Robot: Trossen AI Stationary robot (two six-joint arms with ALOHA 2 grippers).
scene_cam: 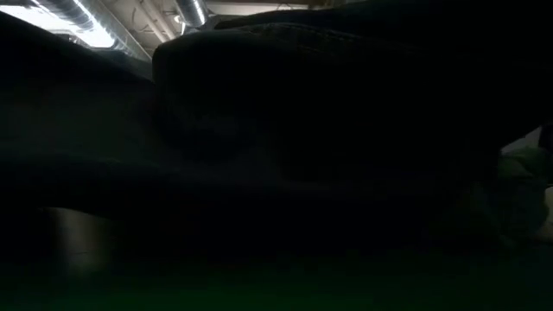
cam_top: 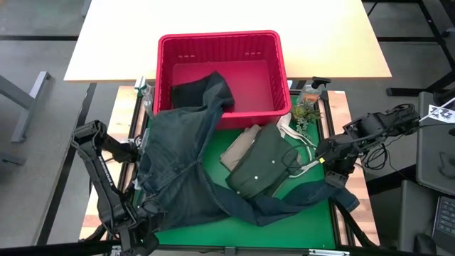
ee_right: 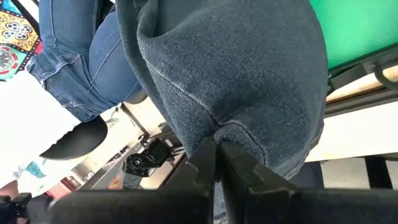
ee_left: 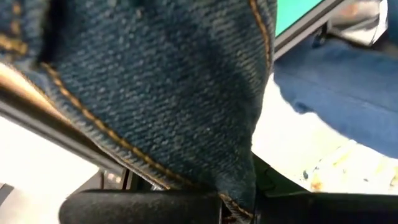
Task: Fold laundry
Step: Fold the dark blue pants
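Denim fills both wrist views, bunched right against each camera. Right gripper (ee_right: 216,163) has its fingers pressed together on a fold of the jeans (cam_top: 186,167), at the table's near right corner, where a trouser leg trails off the green mat (cam_top: 298,213). Left gripper (ee_left: 239,208) is likewise clamped on a seamed edge of the jeans near the table's near left corner; in the high view it is visible at the edge of the cloth.

Outward from the grips, the jeans sprawl across the left half of the mat, with the upper end draped over the front wall of the red basket (cam_top: 220,43) and hanging inside it. One leg curves along the near edge toward the right gripper. Just beside it on the right lie an olive shirt (cam_top: 266,167) and, under that, a tan top (cam_top: 238,148). A bottle (cam_top: 310,91) stands at the mat's far right corner.

Risks: lifting the jeans could snag them on the basket and drag it. The curving leg touches the shirt, so pulling could sweep that pile askew. Each pinch holds only a little cloth, and heavy denim could slip free.
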